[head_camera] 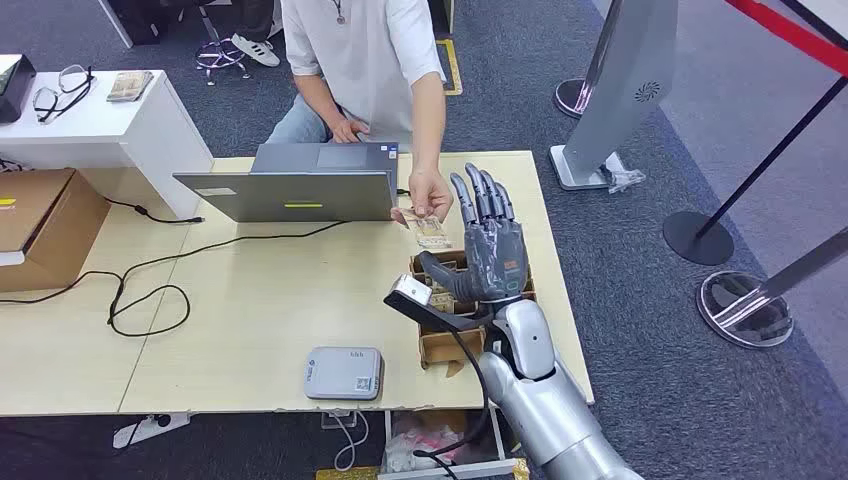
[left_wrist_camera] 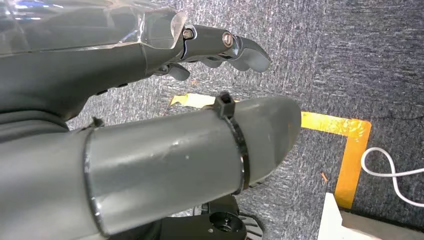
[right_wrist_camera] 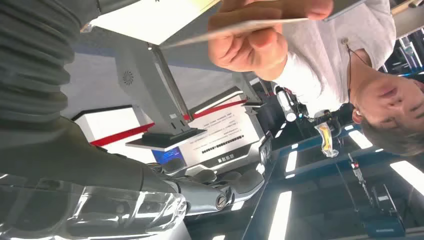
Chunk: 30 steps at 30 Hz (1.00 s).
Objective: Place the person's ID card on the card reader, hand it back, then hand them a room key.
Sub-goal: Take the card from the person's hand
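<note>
Right hand (head_camera: 490, 245), empty with fingers extended and palm raised at centre-right of the head view, waits just beside the person's hand (head_camera: 430, 193), which offers the ID card (head_camera: 430, 232) for taking. Card reader (head_camera: 344, 373) lies lower centre. Left hand (left_wrist_camera: 220, 47) hangs open, holding nothing.

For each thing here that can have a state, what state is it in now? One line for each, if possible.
Robot's right hand: raised, fingers spread, holding nothing.
Robot's left hand: hanging over grey carpet, fingers extended, holding nothing.
Beige ID card: held by the person's hand, just in front of the right hand.
Grey laptop: open, screen facing the person.
Flat grey card reader: lying on the table, nothing on it.
</note>
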### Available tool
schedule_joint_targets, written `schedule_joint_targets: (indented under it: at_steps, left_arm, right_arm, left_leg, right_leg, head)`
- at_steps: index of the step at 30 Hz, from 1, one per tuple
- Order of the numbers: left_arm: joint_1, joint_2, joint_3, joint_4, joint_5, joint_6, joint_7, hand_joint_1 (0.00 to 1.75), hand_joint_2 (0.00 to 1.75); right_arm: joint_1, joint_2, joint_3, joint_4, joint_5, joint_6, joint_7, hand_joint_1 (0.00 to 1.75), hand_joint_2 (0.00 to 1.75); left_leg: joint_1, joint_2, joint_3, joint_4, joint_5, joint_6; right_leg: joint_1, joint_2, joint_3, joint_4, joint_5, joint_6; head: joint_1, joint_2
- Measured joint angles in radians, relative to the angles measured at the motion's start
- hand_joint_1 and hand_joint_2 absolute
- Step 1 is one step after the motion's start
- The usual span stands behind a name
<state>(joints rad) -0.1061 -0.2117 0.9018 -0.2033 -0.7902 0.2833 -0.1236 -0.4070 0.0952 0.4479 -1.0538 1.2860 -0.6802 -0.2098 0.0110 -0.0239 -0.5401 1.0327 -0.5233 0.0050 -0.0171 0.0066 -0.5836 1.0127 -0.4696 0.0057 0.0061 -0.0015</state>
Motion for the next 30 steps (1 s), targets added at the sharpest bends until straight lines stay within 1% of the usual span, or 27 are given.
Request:
schedule_joint_targets:
  at_steps: [20,21,22,24,25,26,30]
  left_arm:
    - [0.008,0.001,0.0,0.0,0.018,0.004,-0.001,0.0,0.0]
    - [0.008,0.001,0.0,0.0,0.018,0.004,-0.002,0.0,0.0]
    - [0.009,0.001,0.0,0.0,0.02,0.005,-0.003,0.0,0.0]
    - [0.01,0.001,0.0,0.0,0.022,0.005,-0.006,0.0,0.0]
    - [0.011,0.001,0.0,0.0,0.022,0.005,-0.009,0.0,0.0]
    - [0.011,0.001,0.0,0.0,0.022,0.005,-0.011,0.0,0.0]
    - [0.011,0.003,0.0,0.0,0.015,0.002,-0.013,0.0,0.0]
  right_arm:
    - [-0.031,0.019,0.002,0.077,-0.009,0.0,-0.009,0.0,1.75]
    - [-0.032,0.02,0.002,0.079,-0.009,0.0,-0.009,0.09,1.75]
    - [-0.033,0.021,0.002,0.082,-0.01,0.0,-0.01,0.45,1.75]
    - [-0.035,0.023,0.003,0.087,-0.014,-0.001,-0.01,1.32,1.75]
    - [-0.036,0.024,0.003,0.09,-0.016,-0.001,-0.01,1.67,1.75]
    - [-0.037,0.024,0.004,0.092,-0.018,-0.002,-0.01,1.75,1.75]
    - [-0.037,0.024,0.004,0.099,-0.02,-0.003,-0.007,1.75,1.75]
  left_leg:
    - [0.0,0.0,0.0,0.0,0.0,0.0]
    - [0.0,0.0,0.0,0.0,0.0,0.0]
    - [0.0,0.0,0.0,0.0,0.0,0.0]
    - [0.0,0.0,0.0,0.0,0.0,0.0]
    - [0.0,0.0,0.0,0.0,0.0,0.0]
    - [0.0,0.0,0.0,0.0,0.0,0.0]
    - [0.0,0.0,0.0,0.0,0.0,0.0]
  right_leg:
    - [0.0,0.0,0.0,0.0,0.0,0.0]
    - [0.0,0.0,0.0,0.0,0.0,0.0]
    - [0.0,0.0,0.0,0.0,0.0,0.0]
    - [0.0,0.0,0.0,0.0,0.0,0.0]
    - [0.0,0.0,0.0,0.0,0.0,0.0]
    - [0.0,0.0,0.0,0.0,0.0,0.0]
    - [0.0,0.0,0.0,0.0,0.0,0.0]
  head:
    - [0.0,0.0]
    - [0.0,0.0]
    - [0.0,0.0]
    - [0.0,0.0]
    - [0.0,0.0]
    - [0.0,0.0]
    - [0.0,0.0]
